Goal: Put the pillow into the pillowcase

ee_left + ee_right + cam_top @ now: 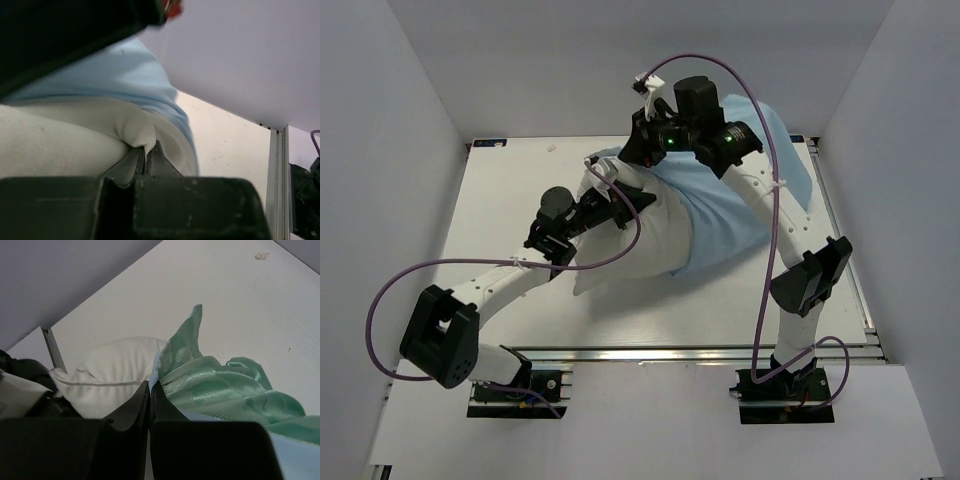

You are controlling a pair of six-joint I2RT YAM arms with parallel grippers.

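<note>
White walls (380, 150) close in a white worktop (510, 200) on three sides, with both arm bases bolted at its near edge. The pillow (640, 250) is held up over the middle of the worktop, running from near-left to far-right. Its far-right part is covered by the pillowcase (770, 180), which shows its plain light blue face upward. The near-left end of the pillow is bare and white.

The left arm reaches in from the near-left, low over the pillow's bare part. In its wrist view the left end effector (145, 152) is closed, its two dark fingers pressed together on a small fold of the pillow's white cloth. The cloth bunches up just above the tips. The light blue pillowcase lies over the pillow right behind that fold, and its edge curves down toward the worktop on the right.

The right arm bends up from the near-right and arches over the pillowcase to its far-left edge. In its wrist view the right end effector (150, 390) is also closed. It pinches the pillowcase's edge, where the teal-green patterned face shows, crumpled and glossy. One corner of that fabric stands up in a point above the tips. The pillow's seamed corner sits just left of them, touching the pillowcase. A purple cable (760, 200) loops along each arm.
</note>
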